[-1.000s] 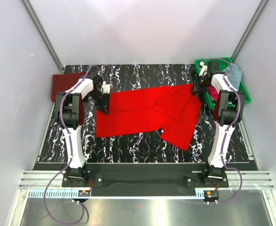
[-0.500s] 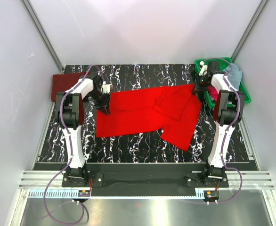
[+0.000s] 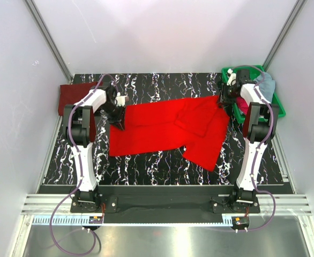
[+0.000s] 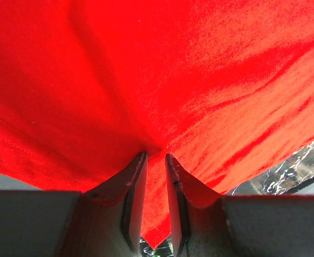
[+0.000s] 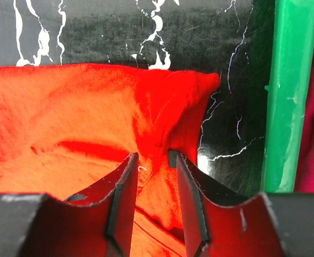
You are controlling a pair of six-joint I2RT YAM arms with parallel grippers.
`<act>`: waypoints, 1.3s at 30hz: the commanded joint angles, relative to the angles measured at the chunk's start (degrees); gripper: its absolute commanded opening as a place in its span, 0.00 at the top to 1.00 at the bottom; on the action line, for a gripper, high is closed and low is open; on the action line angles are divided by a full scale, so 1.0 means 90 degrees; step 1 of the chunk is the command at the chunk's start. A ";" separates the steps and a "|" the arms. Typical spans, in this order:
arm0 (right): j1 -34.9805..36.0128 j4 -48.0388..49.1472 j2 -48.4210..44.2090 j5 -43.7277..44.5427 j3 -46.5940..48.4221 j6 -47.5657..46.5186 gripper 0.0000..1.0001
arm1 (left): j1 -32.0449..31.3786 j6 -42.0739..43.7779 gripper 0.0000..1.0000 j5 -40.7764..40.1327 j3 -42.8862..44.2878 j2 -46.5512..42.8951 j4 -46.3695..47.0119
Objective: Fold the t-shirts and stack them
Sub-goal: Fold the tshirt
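Little is changing: the red t-shirt [image 3: 162, 128] is lying spread just beside the green tray [image 3: 279, 107], with the left gripper [image 4: 156, 158] staying clamped on one end and the right gripper open at the other, likely for folding.

No readable text or labels, seemingly none anywhere.

Our left arm [image 3: 82, 140] and right arm [image 3: 255, 140] both rise from their bases and reach forward. Our left gripper [image 3: 119, 124] points down, its fingers [image 4: 131, 184] almost touching, pinching the red shirt [image 3: 162, 128]. Our right gripper [image 3: 222, 99], out by the far right, has its fingers [image 5: 120, 190] parted around a fold of that shirt.
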 commanded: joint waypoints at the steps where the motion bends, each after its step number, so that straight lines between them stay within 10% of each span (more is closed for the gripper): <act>1: -0.0010 0.0186 0.0161 0.0102 0.0325 -0.0013 0.58 | -0.0026 0.0056 0.73 -0.0114 -0.0093 -0.0225 0.0077; 13: 0.0000 0.0206 0.0377 -0.0220 0.0589 -0.0100 0.93 | -0.0036 0.0094 0.74 -0.0241 -0.0122 -0.0274 0.0057; 39: -0.0137 0.0099 0.0600 0.0805 0.1184 -0.0432 0.92 | 0.0043 0.0173 0.74 -0.0504 -0.0142 -0.0225 0.0057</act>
